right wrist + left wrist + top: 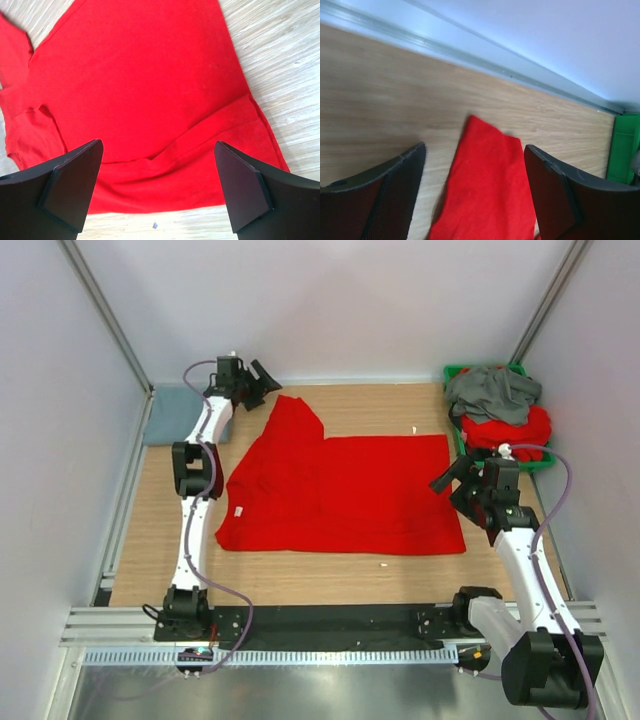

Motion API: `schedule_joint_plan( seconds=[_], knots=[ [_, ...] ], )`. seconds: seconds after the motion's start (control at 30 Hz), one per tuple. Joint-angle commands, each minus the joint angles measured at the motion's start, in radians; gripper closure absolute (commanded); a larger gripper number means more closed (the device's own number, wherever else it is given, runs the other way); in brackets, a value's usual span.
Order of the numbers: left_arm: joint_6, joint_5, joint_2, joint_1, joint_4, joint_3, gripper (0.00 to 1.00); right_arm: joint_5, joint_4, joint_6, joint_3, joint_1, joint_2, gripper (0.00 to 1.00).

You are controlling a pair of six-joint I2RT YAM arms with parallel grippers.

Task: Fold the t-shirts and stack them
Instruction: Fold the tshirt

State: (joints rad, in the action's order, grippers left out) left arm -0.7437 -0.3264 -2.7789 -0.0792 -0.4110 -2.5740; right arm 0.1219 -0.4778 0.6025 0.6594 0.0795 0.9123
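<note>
Above the flat bright red cloth t-shirt (340, 495), the extended left gripper (262, 378) and bent right gripper (447, 480) gape wide, apparently empty.

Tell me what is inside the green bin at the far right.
In the green bin, a dark grey t-shirt lies crumpled on top of red cloth that hangs over the near rim. The floor and anything lower are covered.
</note>
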Motion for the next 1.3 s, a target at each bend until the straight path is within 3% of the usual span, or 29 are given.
schedule_joint_plan(
  seconds=[0.0, 0.1, 0.27, 0.6, 0.8, 1.07, 1.27],
  knots=[
    [-0.083, -0.049, -0.005, 0.019, 0.138, -0.001, 0.19, 0.039, -0.007, -0.036, -0.003, -0.007, -0.039, 0.00],
    [-0.105, -0.088, -0.082, 0.007, 0.132, -0.052, 0.23, 0.022, -0.025, -0.053, 0.009, -0.007, -0.055, 0.00],
    [-0.059, -0.105, -0.076, -0.042, 0.127, 0.011, 0.31, 0.010, -0.035, -0.061, 0.017, -0.007, -0.039, 0.00],
    [-0.008, -0.033, -0.065, -0.068, 0.080, 0.015, 0.53, 0.010, -0.045, -0.063, 0.016, -0.007, -0.053, 0.00],
    [0.001, -0.020, -0.054, -0.070, 0.084, 0.014, 1.00, 0.012, -0.042, -0.066, 0.014, -0.007, -0.039, 0.00],
    [0.061, -0.031, 0.056, -0.083, 0.058, 0.076, 1.00, 0.010, -0.019, -0.063, 0.032, -0.007, -0.038, 0.00],
    [0.133, -0.030, 0.315, -0.083, -0.024, 0.266, 1.00, -0.008, -0.041, -0.089, 0.179, -0.009, 0.123, 0.00]
  ],
)
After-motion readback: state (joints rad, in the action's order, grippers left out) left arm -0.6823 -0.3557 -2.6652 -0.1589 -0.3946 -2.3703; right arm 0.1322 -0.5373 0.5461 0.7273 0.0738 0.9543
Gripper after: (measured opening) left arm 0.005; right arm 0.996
